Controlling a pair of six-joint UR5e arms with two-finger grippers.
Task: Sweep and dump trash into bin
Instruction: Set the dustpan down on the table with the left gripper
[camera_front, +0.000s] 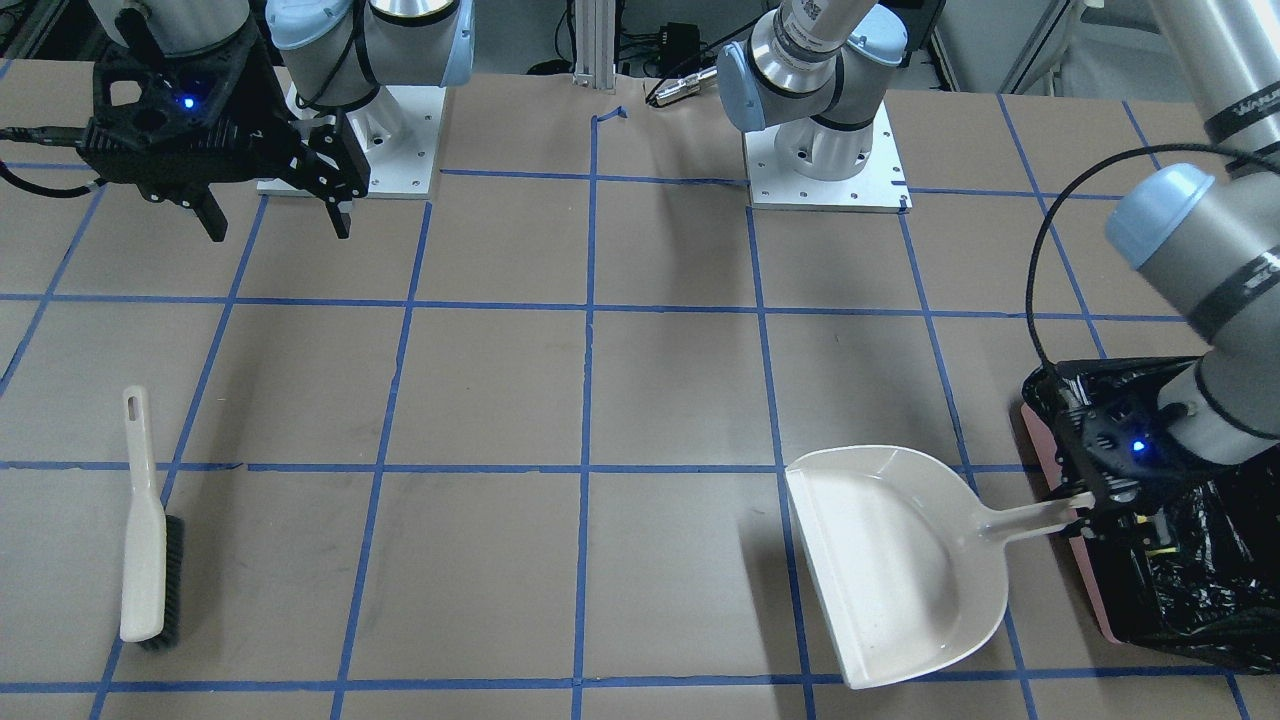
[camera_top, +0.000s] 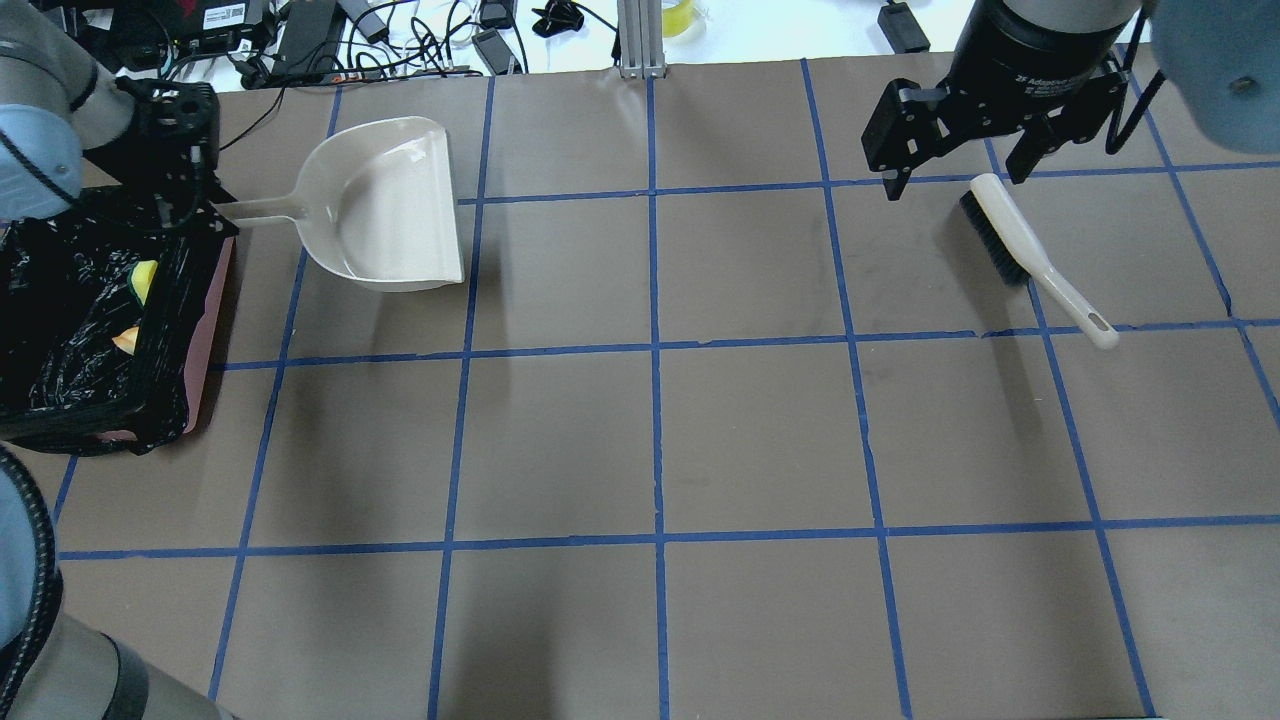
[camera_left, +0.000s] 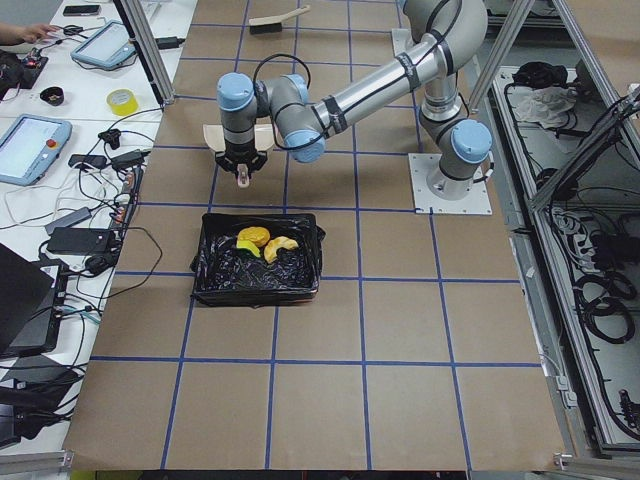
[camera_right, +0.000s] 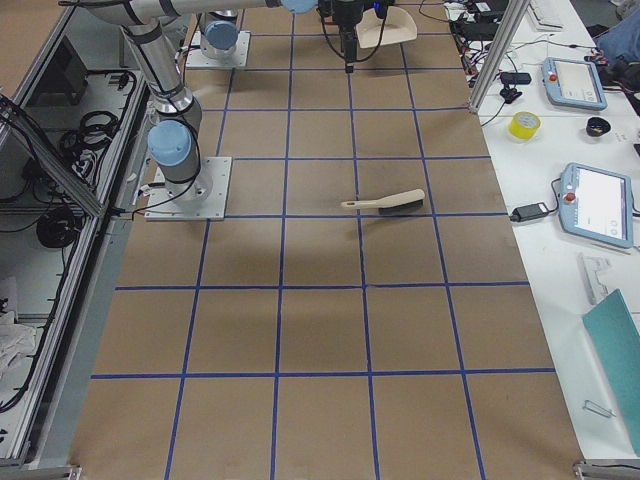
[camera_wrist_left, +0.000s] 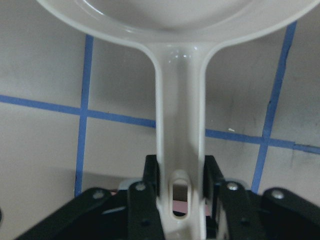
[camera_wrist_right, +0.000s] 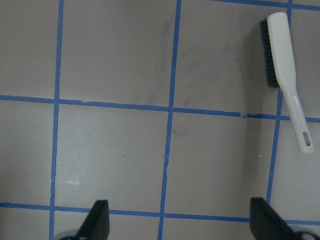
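Your left arm reaches low beside the bin, the left gripper clamped on the handle of the dustpan, which is held above the worktop. The trash sits inside the bin. The left side view shows three scraps, the overhead only two. Your right gripper hangs spread wide, grasping nothing, near the brush.

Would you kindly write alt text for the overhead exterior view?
The left hand grips the handle of an empty beige dustpan above the table, beside a pink bin whose black liner holds yellow scraps. The right hand hangs open near a brush.
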